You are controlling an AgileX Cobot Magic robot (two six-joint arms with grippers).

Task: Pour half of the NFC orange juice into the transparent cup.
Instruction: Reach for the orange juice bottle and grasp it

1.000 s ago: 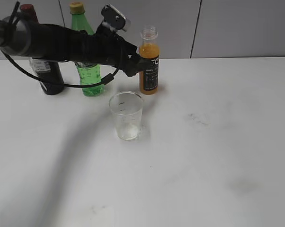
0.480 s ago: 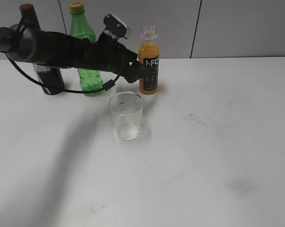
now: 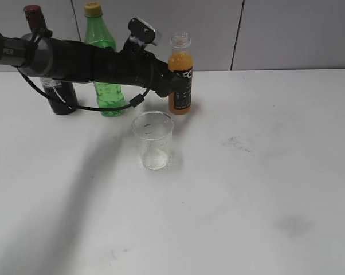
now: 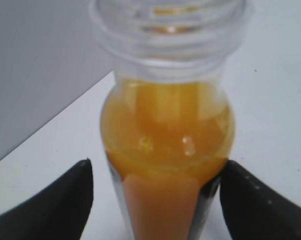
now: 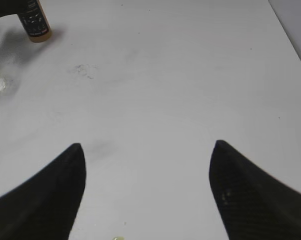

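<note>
The NFC orange juice (image 3: 180, 62) stands uncapped at the back of the white table, its black label partly covered by my left gripper (image 3: 174, 86). In the left wrist view the bottle (image 4: 168, 130) fills the space between my black fingers (image 4: 60, 200). The left finger shows a gap of table beside the bottle, and the right finger sits close against it. My left gripper (image 4: 155, 200) is open around the bottle. The transparent cup (image 3: 153, 140) stands empty just in front of it. My right gripper (image 5: 147, 170) hangs open over bare table, with the bottle (image 5: 34, 22) far off at the upper left.
A green bottle with a yellow cap (image 3: 105, 94) and a dark wine bottle (image 3: 61, 100) stand at the back left, behind my left arm. A grey wall runs right behind the bottles. Faint smudges mark the table (image 3: 241, 143).
My left arm has pushed a little to the right, bringing its fingers further around the juice bottle. The cup and the right gripper have not moved.
</note>
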